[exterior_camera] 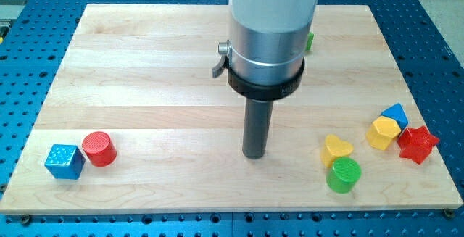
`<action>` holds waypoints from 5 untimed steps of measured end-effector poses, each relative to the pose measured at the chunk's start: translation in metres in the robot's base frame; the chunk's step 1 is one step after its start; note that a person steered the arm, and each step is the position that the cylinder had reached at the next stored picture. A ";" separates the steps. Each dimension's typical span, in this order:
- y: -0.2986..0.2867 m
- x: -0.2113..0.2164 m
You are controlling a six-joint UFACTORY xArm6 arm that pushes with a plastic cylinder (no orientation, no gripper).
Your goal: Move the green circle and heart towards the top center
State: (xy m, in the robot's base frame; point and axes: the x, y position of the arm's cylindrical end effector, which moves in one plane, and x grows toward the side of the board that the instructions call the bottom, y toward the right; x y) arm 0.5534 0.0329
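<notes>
The green circle, a short green cylinder block (343,175), sat near the view's bottom right of the pale wooden surface (145,63), touching or nearly touching the yellow heart-shaped block (337,149) just above it. My tip (254,156), the lower end of the straight dark rod serving as end effector, rested on the surface to the view's left of the green circle, apart from it, with bare wood between them; being a plain rod, it held nothing and had no jaws to open or close. It stood roughly level with the yellow heart and touched no block. The rod rose into a wide silver cylinder with a black collar (265,85).

To the view's right of the green circle, and a little higher, sat a yellow hexagonal block (383,132), with a blue block (396,113) just behind it and a red star-shaped block (417,143) just beside it. Far above the green circle, a sliver of another green block (309,42) showed past the silver cylinder, its shape hidden. Far to the view's left of the green circle, a red cylinder block (98,148) stood beside a blue cube (64,161). A blue perforated table (29,56) surrounded the surface.
</notes>
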 end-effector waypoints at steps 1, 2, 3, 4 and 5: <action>0.015 0.046; 0.028 0.066; 0.030 0.066; 0.052 0.065; 0.115 0.065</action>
State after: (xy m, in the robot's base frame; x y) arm 0.6187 0.1475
